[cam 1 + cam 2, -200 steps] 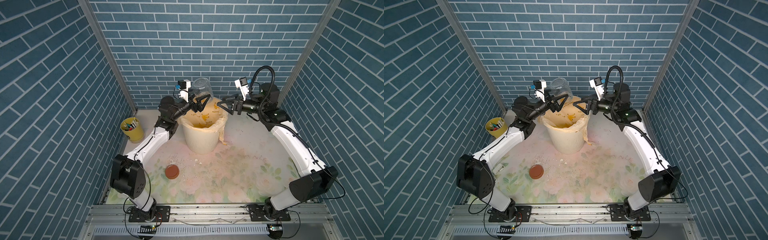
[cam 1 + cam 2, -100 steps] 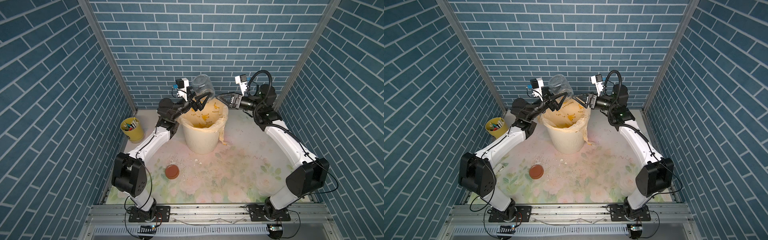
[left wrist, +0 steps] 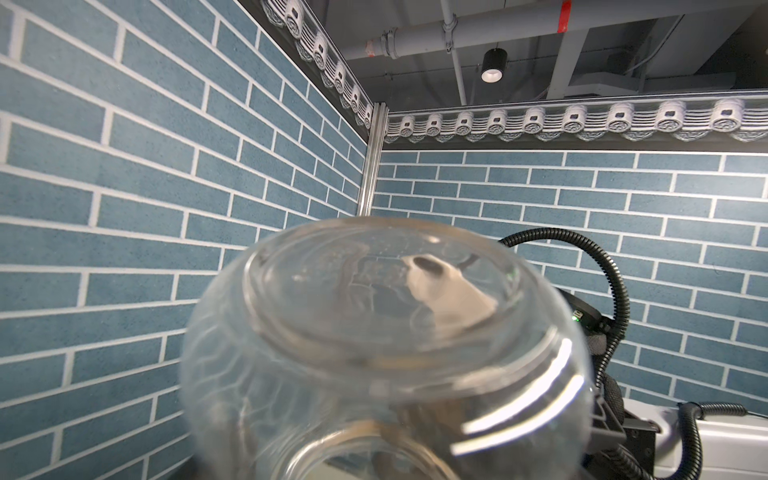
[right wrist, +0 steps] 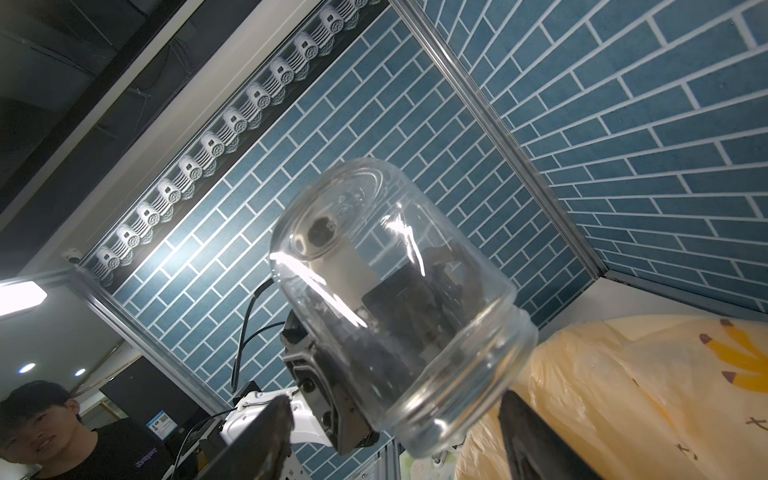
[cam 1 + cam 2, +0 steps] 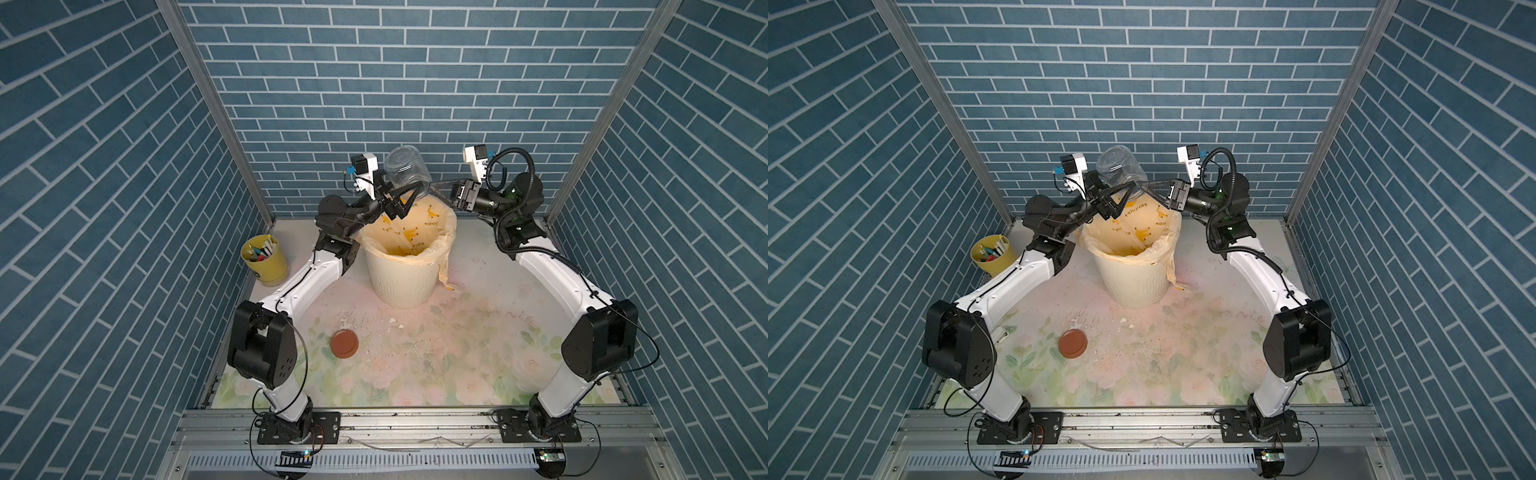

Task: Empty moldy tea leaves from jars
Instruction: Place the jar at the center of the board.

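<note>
- Jar (image 5: pixel 405 170): clear glass, without its lid, held in the air over the far rim of the bin (image 5: pixel 401 286). It is tilted, base uppermost, with the wide mouth turned down toward the bag (image 5: pixel 432 216). From the right wrist the glass (image 4: pixel 399 291) is see-through from base to mouth.
- Left gripper (image 5: pixel 409 198): fingers clamped on the jar near its mouth, carrying it.
- Right gripper (image 5: pixel 434 188): level with the jar's mouth, with the fingers (image 4: pixel 266 436) apart, one on each side of the mouth. Whether they touch the glass cannot be told.
- Bin and bag: the cream ribbed bin stands upright toward the back of the surface (image 5: pixel 478 332). The yellow banana-print bag lines it and folds over its rim.
- Lid (image 5: pixel 344 344): a reddish-brown disc lying flat on the surface, in front of the bin and well apart from it.
- White crumbs (image 5: pixel 391 320) and fine dark specks (image 5: pixel 388 360): scattered on the surface in front of the bin.
- Yellow cup (image 5: pixel 268 268): holds pens and stands at the surface's edge beside the left arm.
</note>
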{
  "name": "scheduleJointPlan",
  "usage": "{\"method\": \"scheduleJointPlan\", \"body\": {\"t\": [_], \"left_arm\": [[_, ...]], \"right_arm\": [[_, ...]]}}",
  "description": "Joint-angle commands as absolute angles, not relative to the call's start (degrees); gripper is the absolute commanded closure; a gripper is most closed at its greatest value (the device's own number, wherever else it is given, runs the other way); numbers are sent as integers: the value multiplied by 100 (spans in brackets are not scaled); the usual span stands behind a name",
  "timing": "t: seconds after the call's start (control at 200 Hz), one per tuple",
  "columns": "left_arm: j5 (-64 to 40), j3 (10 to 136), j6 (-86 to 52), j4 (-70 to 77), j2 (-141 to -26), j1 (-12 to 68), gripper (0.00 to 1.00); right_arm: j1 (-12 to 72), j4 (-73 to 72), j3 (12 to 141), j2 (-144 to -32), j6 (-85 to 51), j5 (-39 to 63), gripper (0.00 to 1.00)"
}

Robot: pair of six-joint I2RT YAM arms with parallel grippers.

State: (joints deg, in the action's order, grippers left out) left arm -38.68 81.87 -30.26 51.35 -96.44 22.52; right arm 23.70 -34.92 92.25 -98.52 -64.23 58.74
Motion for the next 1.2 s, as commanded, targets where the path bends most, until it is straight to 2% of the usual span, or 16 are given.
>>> {"method": "scheduleJointPlan", "body": {"t": [0.0, 0.34, 0.535, 0.775, 0.94, 0.985, 1.065, 1.195], "left_arm": [[-3896, 8471, -3112, 5677, -9657, 2288, 100], [-3963, 8332, -3103, 5824, -9666, 2315, 100], [-3981, 8318, -3133, 5856, -9682, 2314, 100], [-4221, 8464, -3124, 5752, -9761, 2407, 100], [-4281, 8419, -3100, 5739, -9747, 2420, 100], [-4291, 8405, -3064, 5713, -9719, 2412, 100], [-4281, 8385, -2980, 5655, -9678, 2415, 99], [-4348, 8346, -2823, 5501, -9608, 2413, 92]], "right_arm": [[2493, -4203, 9375, -9974, -7017, 6003, 22], [2540, -4953, 9635, -10162, -7572, 5883, 30], [2555, -5659, 9823, -10417, -8238, 5738, 42], [2704, -5803, 10253, -10735, -8436, 5616, 50], [2760, -5697, 10538, -10881, -8499, 5625, 67], [2756, -5641, 10545, -10897, -8486, 5624, 77], [2760, -5592, 10537, -10920, -8481, 5592, 100], [2760, -5307, 10659, -10960, -8349, 5625, 100]]}}
